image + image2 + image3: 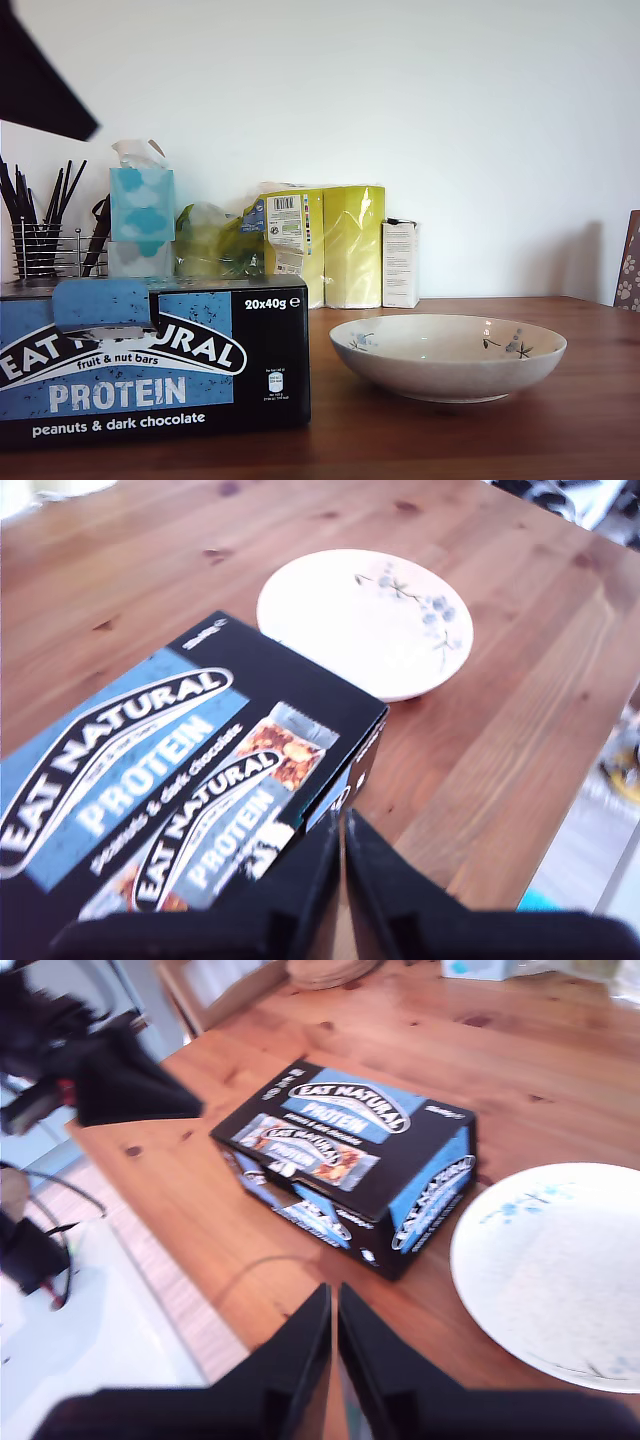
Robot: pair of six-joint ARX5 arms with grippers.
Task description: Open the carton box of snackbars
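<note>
While one carton box of snackbars (pixel 150 360) sits shut on the wooden table (pixel 480 440) at the exterior view's left, a single white bowl (pixel 447 355) stands just beside it to the right. My first gripper (pixel 341 880) hovers above the box's end and my second gripper (pixel 333 1350) hangs over the table edge, each with jaws pressed together, holding nothing. Behind stand two stacked tissue boxes (pixel 142 205), a yellow-green pack (pixel 335 245) and a white carton (pixel 400 263).

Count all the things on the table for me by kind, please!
Snack bar box: 1
Bowl: 1
Tissue box: 2
Yellow-green wrapped pack: 1
Small white carton: 1
Wire holder with dark sticks: 1
Green bag, blurry: 1
Total: 8
</note>
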